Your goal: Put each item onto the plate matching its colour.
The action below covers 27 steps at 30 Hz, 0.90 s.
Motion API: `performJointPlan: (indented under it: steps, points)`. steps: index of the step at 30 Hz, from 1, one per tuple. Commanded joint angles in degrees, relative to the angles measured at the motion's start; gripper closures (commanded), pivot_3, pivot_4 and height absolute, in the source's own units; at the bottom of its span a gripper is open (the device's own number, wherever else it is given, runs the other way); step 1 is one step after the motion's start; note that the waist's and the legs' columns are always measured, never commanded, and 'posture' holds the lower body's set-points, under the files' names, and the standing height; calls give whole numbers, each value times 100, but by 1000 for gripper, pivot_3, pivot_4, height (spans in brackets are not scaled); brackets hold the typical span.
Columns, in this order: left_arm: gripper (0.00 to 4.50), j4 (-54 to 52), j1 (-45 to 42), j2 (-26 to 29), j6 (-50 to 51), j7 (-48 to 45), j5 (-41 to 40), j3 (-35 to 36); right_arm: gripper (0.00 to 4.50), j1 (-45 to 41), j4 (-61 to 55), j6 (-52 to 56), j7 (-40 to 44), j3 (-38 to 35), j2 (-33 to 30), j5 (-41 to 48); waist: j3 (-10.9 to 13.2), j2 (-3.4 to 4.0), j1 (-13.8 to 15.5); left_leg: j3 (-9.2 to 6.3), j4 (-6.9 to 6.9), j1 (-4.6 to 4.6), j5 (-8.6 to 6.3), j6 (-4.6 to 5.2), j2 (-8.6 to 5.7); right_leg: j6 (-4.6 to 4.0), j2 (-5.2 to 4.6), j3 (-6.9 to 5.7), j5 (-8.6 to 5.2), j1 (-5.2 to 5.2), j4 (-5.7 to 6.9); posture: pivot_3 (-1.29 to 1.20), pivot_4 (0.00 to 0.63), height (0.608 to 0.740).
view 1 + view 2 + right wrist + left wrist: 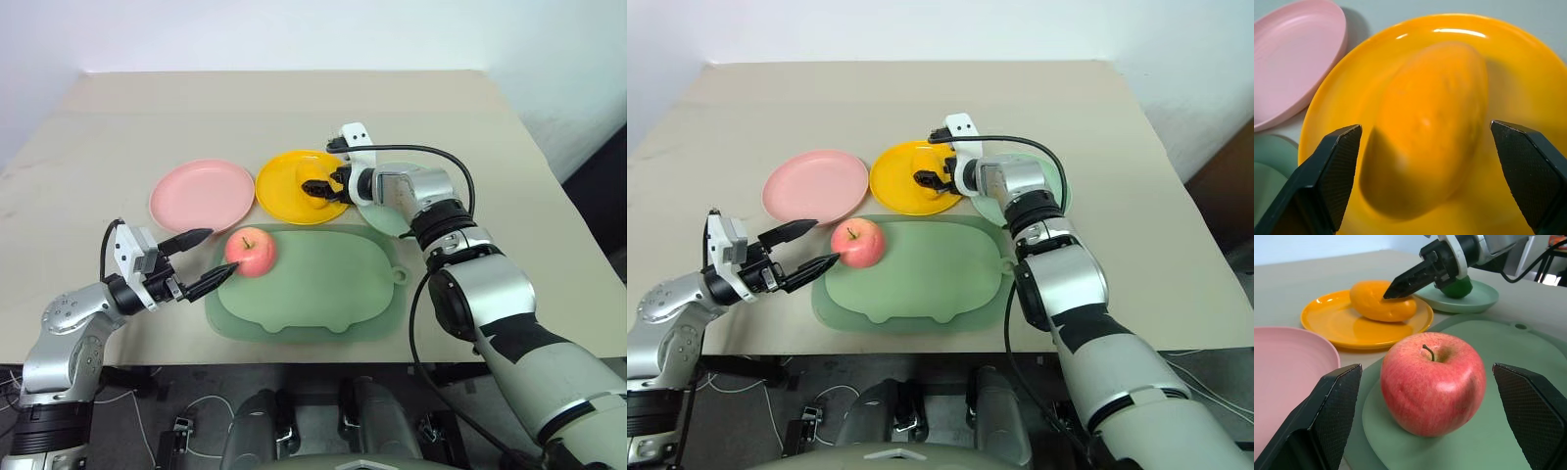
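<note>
Black fingers of the left gripper point(201, 260) stand apart either side of the apple point(251, 252), seemingly not touching it, on the green tray point(323, 294). Right gripper point(1425, 181) gapes around the mango point(1382, 301) on the yellow plate point(284, 191). Lime point(1458, 288) sits on the mint plate point(1479, 298); pink plate point(201, 193) beside the yellow one.

No text, label, brand, number or sign can be read on any plate, fruit, tray, table or arm in view.
</note>
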Motion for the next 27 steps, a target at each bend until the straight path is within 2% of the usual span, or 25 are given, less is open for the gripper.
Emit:
performJointPlan:
  steps: [1,4,7,11,16,27]
  points:
    - [0,-154,-132,99,61,31,-151,194,23,351,-1799,428,325,-172,-328,300,-1,-1,17,-2,1,-3,0,0,-1,0,-1,0,0,0,0,0,150,696]
    - [0,-114,-262,50,253,142,-325,260,23,1161,-3637,1187,401,-239,-555,683,-4,-7,40,-8,3,-2,-1,0,-1,0,-2,-1,0,4,-3,0,150,696]
    - [0,-38,-368,32,312,148,-403,285,23,1965,-5125,1917,75,-456,-523,1102,-4,-6,44,-13,6,0,0,-1,0,-1,-3,-1,1,6,3,0,150,696]
    - [0,93,-506,-26,283,81,-331,154,23,2805,-6322,2588,-306,-585,-432,1451,-4,-6,35,-11,7,2,1,-3,0,-1,-2,-1,1,4,6,0,150,696]
    - [0,201,-644,-96,306,-57,-240,-116,23,3251,-6892,3003,-645,-661,-472,1610,-4,-6,65,-10,8,2,1,-3,-1,-1,-2,-1,1,6,5,0,150,696]
    - [0,797,-1218,-239,78,-330,328,-845,23,3269,-6947,3046,-1055,-895,-740,1632,-5,-7,149,-9,14,2,1,-3,-1,-2,-1,-1,1,7,6,0,150,696]
